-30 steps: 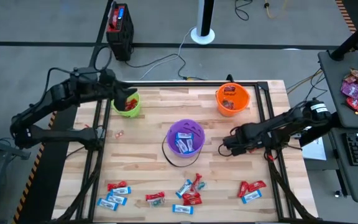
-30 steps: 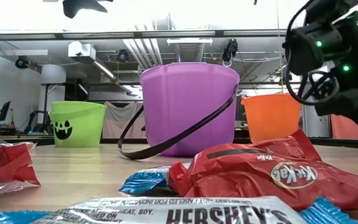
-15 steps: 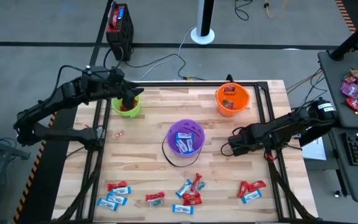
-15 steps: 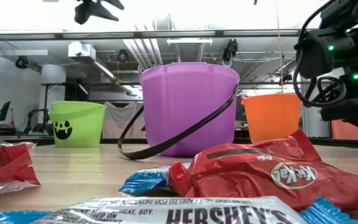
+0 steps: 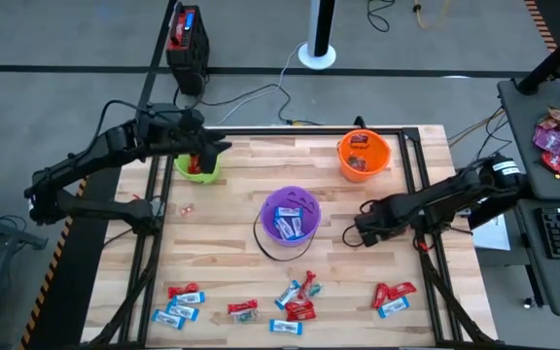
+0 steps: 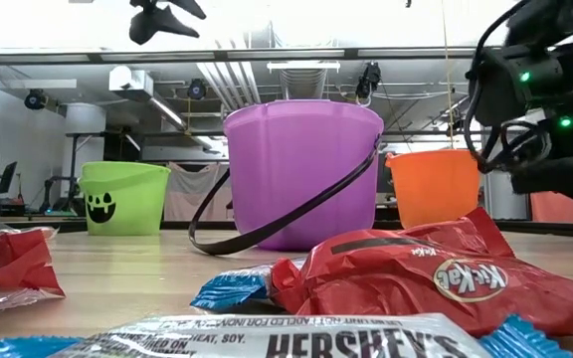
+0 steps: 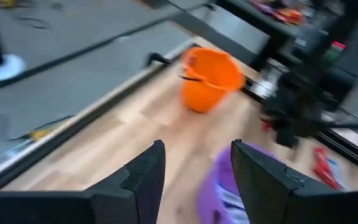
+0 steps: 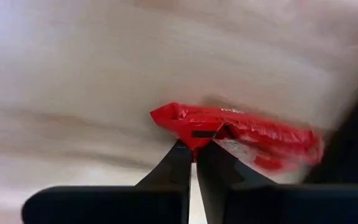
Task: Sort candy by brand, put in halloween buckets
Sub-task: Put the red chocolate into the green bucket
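Note:
Three buckets stand on the wooden table: a lime green one (image 5: 192, 167) at the far left with red candy in it, a purple one (image 5: 291, 216) in the middle and an orange one (image 5: 363, 154) at the far right. My left gripper (image 5: 214, 150) hangs open and empty above the green bucket's right rim. Right of the purple bucket my right gripper (image 5: 362, 231) points down, shut on a red candy (image 8: 247, 132). More candy (image 5: 297, 297) in red and in blue-and-white wrappers lies along the near edge. My right gripper pinches the red candy's wrapper at one edge (image 8: 194, 140) between its two fingertips (image 8: 180, 157). The fingers come from above, pointing down. Most of the wrapper sticks out beyond the tips. Whether it still lies on the table I cannot tell.
Loose candy lies in groups near the front edge at the left (image 5: 177, 303) and at the right (image 5: 393, 297). The purple bucket's black handle (image 5: 265, 245) lies on the table toward the near side. A black and red box (image 5: 187, 39) stands on the floor behind the table.
My left gripper has moved toward the table's right edge, across the top of the green bucket, still open. My right arm has stayed beside the purple bucket.

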